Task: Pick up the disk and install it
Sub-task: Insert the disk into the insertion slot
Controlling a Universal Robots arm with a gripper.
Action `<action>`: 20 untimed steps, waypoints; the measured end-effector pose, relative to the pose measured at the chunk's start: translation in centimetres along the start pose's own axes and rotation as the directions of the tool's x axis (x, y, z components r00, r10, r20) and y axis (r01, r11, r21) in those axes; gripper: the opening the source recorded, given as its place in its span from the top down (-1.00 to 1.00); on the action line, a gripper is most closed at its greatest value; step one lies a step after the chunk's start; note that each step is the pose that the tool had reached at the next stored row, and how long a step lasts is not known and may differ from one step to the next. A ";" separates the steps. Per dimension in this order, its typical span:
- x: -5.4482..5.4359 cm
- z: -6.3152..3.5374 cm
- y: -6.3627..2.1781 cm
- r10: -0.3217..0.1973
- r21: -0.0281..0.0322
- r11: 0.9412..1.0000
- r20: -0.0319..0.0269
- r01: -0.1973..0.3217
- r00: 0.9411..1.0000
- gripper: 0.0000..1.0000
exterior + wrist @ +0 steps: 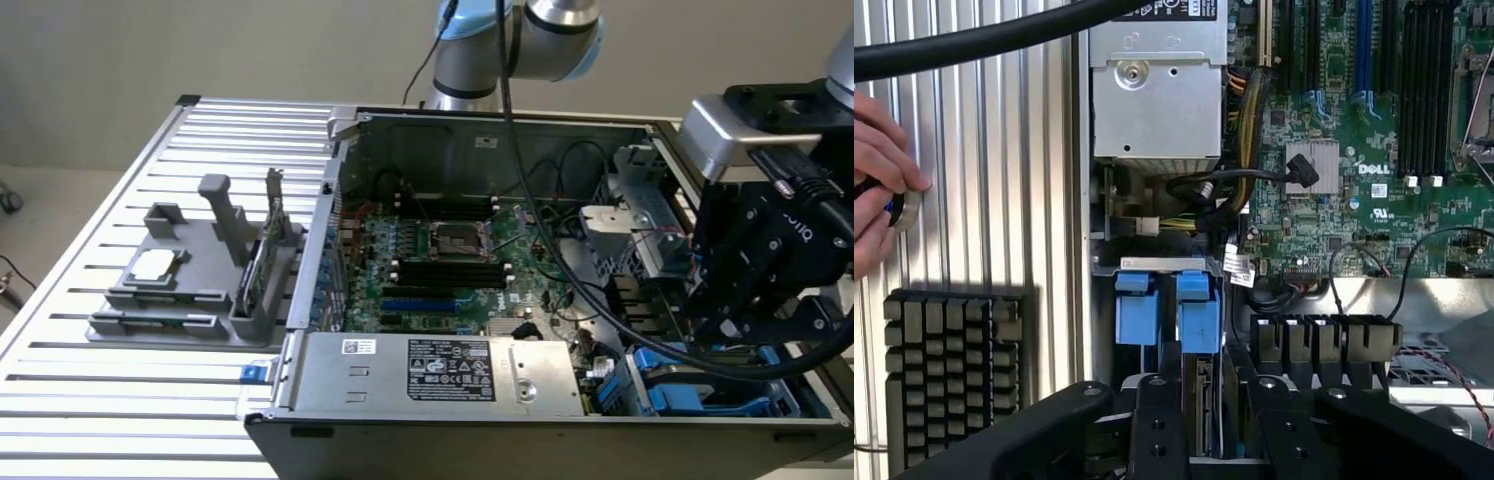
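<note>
A hand (879, 190) is seen at the table (984, 150). The disk (1206, 412) stands edgewise in the case (1083, 150), straddled by the gripper (1206, 388); whether it is pinched cannot be told. Grasping seems underway; a square hold is needed.

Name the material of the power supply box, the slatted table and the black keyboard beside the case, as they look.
The power supply box: sheet metal, dull silver-grey, with stamped dimples and a screw head.
The slatted table: probably aluminium, pale brushed silver, its ribs catching the light.
The black keyboard: likely moulded plastic with a matte black finish, cut into rows of separate keys.
</note>
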State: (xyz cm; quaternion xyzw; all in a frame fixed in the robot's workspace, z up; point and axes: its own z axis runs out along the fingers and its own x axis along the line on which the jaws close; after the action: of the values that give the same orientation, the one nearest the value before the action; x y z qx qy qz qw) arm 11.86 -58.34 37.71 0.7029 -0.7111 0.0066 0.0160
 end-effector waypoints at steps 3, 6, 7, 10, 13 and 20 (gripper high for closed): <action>0.0 0.55 -0.11 0.000 0.000 1.000 -0.001 0.000 1.000 0.37; 0.0 1.10 -0.18 0.000 0.000 1.000 -0.002 0.000 1.000 0.56; 0.0 1.29 -0.19 0.000 0.000 1.000 -0.002 0.000 1.000 0.56; -0.1 1.82 -0.22 0.000 0.000 1.000 -0.003 0.000 1.000 0.56; -0.1 2.37 -0.26 0.000 0.000 1.000 -0.004 0.000 1.000 0.56; -0.1 3.61 -0.34 0.000 0.000 1.000 -0.007 0.000 1.000 0.56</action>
State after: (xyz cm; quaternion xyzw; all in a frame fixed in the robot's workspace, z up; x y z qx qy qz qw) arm 12.15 -58.33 34.09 0.7028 -0.7111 0.0091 0.0184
